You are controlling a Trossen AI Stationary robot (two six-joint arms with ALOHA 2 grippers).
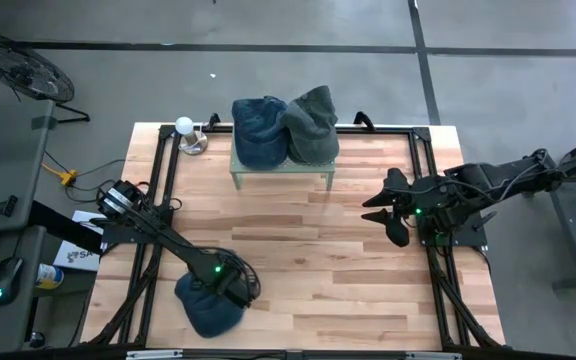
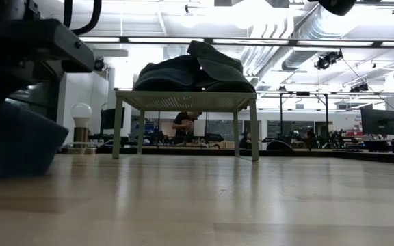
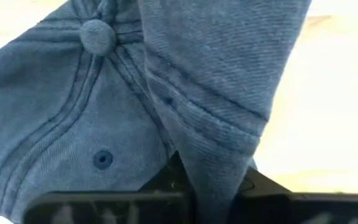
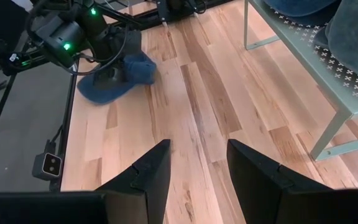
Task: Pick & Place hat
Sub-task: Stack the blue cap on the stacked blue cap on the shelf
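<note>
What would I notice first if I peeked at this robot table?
Probably the blue denim cap at the near left edge of the wooden table, with the left tool pinched shut on a fold of its cloth. Next, two more soft hats, one blue and one grey-green, sit piled side by side on a small pale green metal stand at the far side. The right tool hangs open above bare boards.

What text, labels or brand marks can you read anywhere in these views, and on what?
None can be read.
Box off the table's left edge: printed lettering, too small to read.
Blue hat pinched in the left gripper: no logo or lettering shows.
Hats on the green stand: no markings visible.
</note>
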